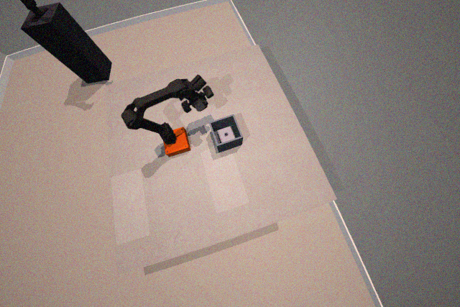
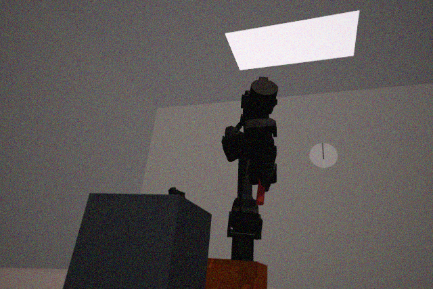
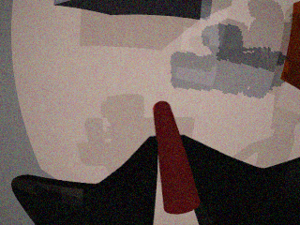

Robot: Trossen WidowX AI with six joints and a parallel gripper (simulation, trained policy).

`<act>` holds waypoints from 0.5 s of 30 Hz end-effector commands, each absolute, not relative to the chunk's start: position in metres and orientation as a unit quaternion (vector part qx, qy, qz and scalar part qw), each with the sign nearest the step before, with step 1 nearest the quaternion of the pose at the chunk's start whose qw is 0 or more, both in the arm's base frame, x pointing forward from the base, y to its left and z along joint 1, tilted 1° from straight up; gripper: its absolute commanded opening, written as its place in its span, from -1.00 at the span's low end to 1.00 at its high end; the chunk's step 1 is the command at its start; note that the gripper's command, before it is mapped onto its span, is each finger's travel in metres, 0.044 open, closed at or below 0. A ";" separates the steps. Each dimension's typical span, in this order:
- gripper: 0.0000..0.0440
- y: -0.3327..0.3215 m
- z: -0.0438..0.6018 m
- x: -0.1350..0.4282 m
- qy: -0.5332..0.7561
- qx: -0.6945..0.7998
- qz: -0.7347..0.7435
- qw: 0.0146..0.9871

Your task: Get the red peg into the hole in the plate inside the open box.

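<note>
The red peg (image 2: 260, 195) (image 3: 174, 169) is between the fingers of my gripper (image 2: 264, 185) (image 3: 166, 142), which is shut on it. The peg points downward from the fingertips and is clear of the table. In the top view the hand hides the peg. There the hand is up and to the left of the open dark box (image 1: 231, 144) (image 2: 136, 243) (image 3: 141, 9), outside its walls. The pale plate (image 1: 231, 134) with a small dark hole lies at the bottom of the box, and the hole holds nothing. The wrist view shows only part of the box, at its top edge.
The orange base block (image 1: 178, 145) (image 2: 237, 273) (image 3: 292, 52) of the arm stands left of the box in the top view. A tall dark pillar (image 1: 70, 45) with another dark arm on it stands at the upper left. Shadows lie on the table (image 1: 185, 199).
</note>
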State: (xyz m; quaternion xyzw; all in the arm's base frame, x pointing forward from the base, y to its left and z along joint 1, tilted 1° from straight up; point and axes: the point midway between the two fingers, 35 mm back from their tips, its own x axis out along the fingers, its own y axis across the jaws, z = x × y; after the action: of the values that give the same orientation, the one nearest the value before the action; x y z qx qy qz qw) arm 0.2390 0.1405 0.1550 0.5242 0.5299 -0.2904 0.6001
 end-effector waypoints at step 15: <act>-1.00 0.079 0.172 0.272 0.483 0.516 -0.339 0.621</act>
State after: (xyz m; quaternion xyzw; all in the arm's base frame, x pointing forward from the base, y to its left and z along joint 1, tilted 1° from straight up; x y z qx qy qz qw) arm 0.2669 0.0883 0.1723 0.5217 0.4864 -0.3284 0.6193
